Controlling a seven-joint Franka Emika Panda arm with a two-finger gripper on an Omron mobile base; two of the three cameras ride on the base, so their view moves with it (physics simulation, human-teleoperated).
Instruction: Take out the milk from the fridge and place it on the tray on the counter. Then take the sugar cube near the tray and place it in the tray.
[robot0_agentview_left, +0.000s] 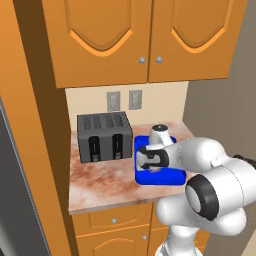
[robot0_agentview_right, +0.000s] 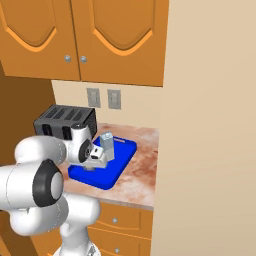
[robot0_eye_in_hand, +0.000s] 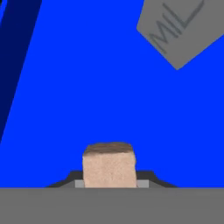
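Hand view: gripper (robot0_eye_in_hand: 109, 186) is closed on the sugar cube (robot0_eye_in_hand: 108, 165), a small tan block pinched between the dark tips, with the blue floor of the tray (robot0_eye_in_hand: 87, 87) directly beyond it. Milk (robot0_agentview_right: 106, 145) already stands upright in the tray, at its far side. Cube sits clear of the carton. Judgement: release point lies straight ahead of the jaws; only lowering and opening remain.

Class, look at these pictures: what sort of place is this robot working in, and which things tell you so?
Most likely a kitchen, in simulation: a reddish stone counter on orange cabinets, a dark toaster, and a milk carton on a blue tray.
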